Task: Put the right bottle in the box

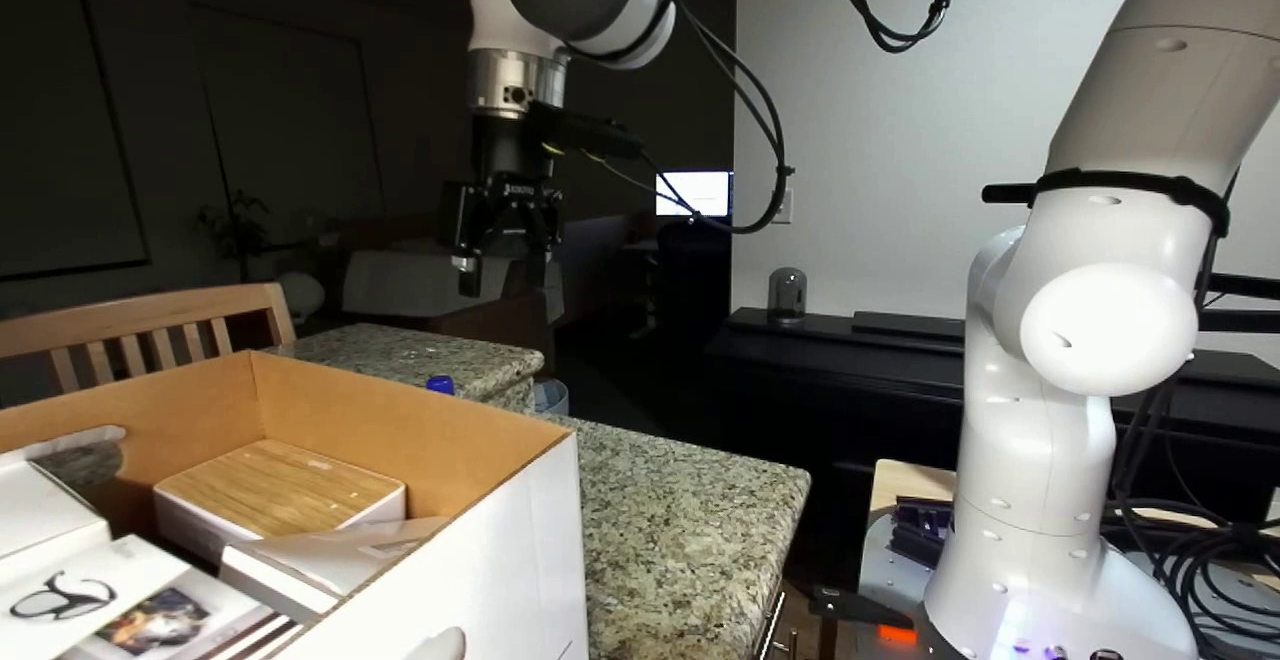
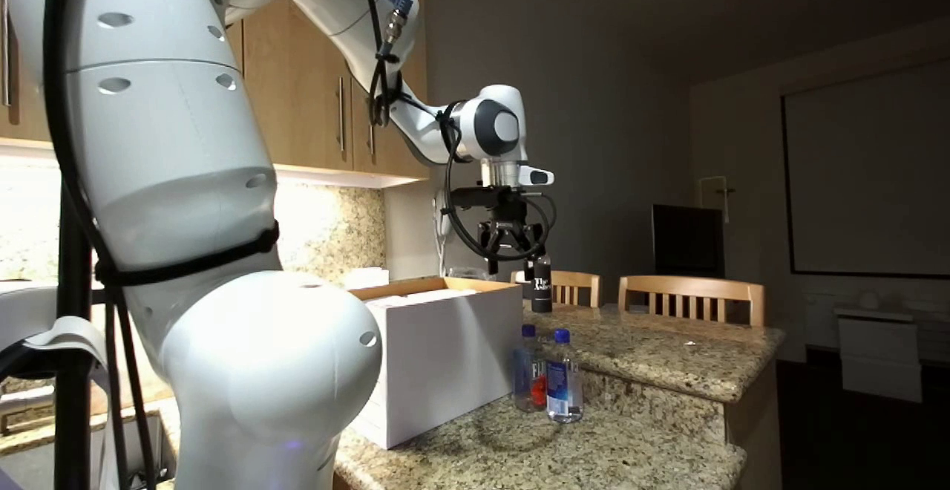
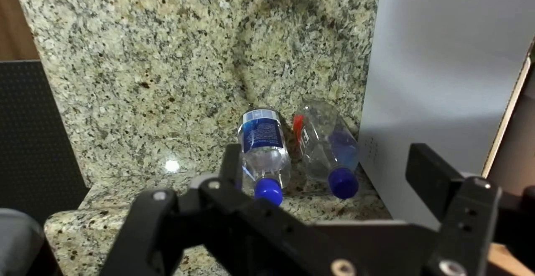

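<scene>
Gripper [image 1: 503, 278] suspended above the counter [image 3: 167, 58], jaws spread apart.
The blue-capped bottle [image 3: 326, 148] with a red patch is seen upright on the counter, between the white-sided box [image 2: 453, 356] and a blue-labelled bottle [image 3: 263, 140].

I read the clear, blue-capped plastic bottle with a red-orange patch [image 3: 324, 148] as smooth and glossy, and the speckled stone counter [image 3: 146, 58] as polished, with one bright glint. The large white cardboard box [image 2: 453, 364] shows me a smooth outside and matt brown inner walls. My black two-fingered gripper [image 1: 503, 275] looks matt, and the silvery wrist ring [image 1: 512, 80] is shiny metal.
</scene>
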You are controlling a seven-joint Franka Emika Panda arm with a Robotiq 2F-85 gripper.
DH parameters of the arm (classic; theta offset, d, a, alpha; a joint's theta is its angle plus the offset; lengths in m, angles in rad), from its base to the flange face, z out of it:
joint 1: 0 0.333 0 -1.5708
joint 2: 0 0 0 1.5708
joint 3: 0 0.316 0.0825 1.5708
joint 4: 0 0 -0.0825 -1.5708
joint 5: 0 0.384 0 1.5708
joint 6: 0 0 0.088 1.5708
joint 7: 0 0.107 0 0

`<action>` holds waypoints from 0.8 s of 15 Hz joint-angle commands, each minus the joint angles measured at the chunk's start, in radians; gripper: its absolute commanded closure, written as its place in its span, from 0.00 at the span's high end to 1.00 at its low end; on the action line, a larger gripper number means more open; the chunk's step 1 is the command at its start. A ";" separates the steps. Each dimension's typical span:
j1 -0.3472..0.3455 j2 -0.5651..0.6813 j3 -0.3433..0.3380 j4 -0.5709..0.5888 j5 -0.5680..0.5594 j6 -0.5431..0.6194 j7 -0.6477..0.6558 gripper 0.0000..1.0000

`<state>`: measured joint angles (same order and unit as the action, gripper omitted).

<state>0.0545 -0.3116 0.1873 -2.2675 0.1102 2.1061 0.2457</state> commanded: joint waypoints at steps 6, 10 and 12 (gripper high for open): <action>0.016 0.037 0.051 0.051 -0.220 0.079 0.041 1.00; 0.042 0.048 0.069 0.076 -0.288 0.148 0.018 1.00; 0.070 0.084 0.052 0.089 -0.236 0.190 -0.041 1.00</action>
<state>0.0956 -0.2748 0.2545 -2.2004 -0.1459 2.2396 0.2552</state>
